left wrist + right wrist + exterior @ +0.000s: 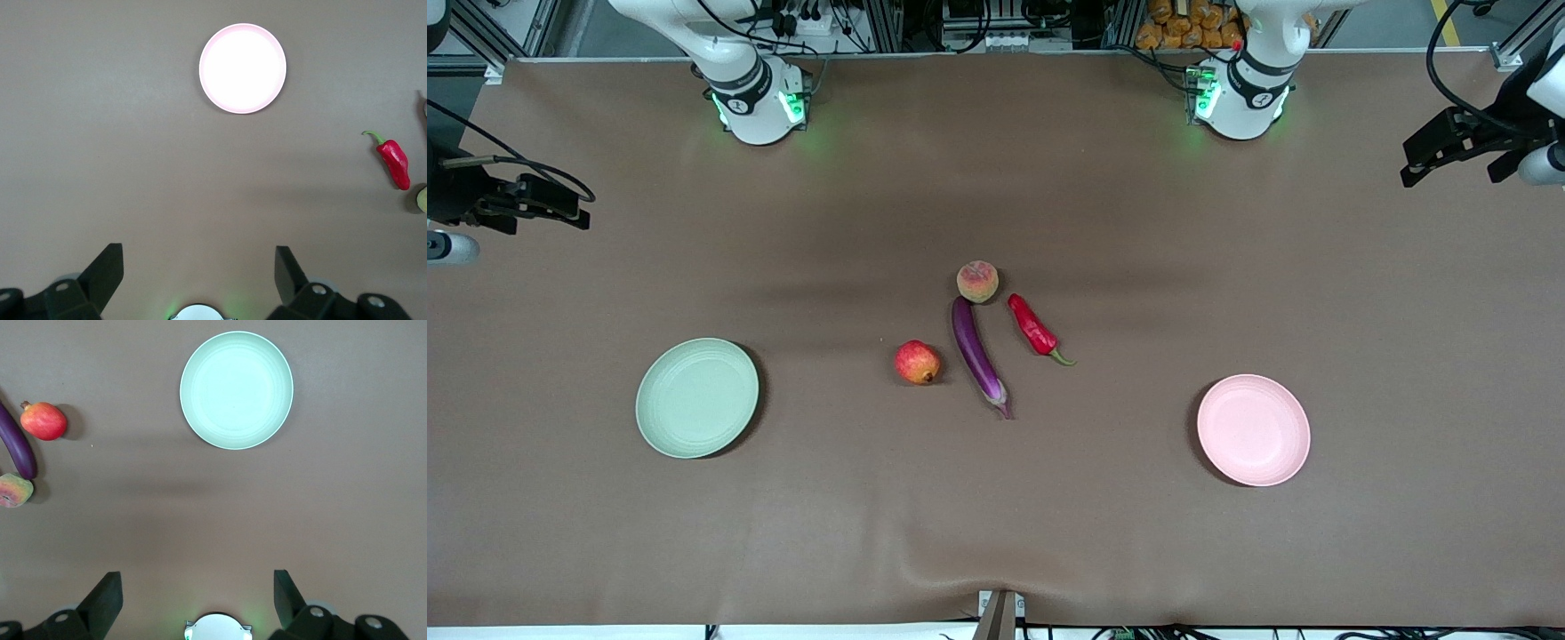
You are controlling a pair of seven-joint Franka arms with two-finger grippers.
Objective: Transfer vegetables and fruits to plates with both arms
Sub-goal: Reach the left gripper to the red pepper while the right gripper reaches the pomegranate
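In the middle of the table lie a purple eggplant (977,355), a red chili pepper (1033,327), a peach (977,281) and a red-yellow pomegranate-like fruit (917,362). The pale green plate (696,397) sits toward the right arm's end and the pale pink plate (1253,429) toward the left arm's end; both are empty. My left gripper (199,257) is open and empty, high over its end of the table (1418,160). My right gripper (198,583) is open and empty, high over its own end (574,210). The left wrist view shows the pink plate (242,68) and chili (393,161). The right wrist view shows the green plate (236,389), pomegranate-like fruit (43,421), eggplant (19,447) and peach (13,490).
A brown cloth (996,516) covers the whole table, with a slight ripple at the edge nearest the front camera. The two arm bases (760,102) (1240,98) stand at the farthest edge. A mount (999,615) sticks up at the nearest edge.
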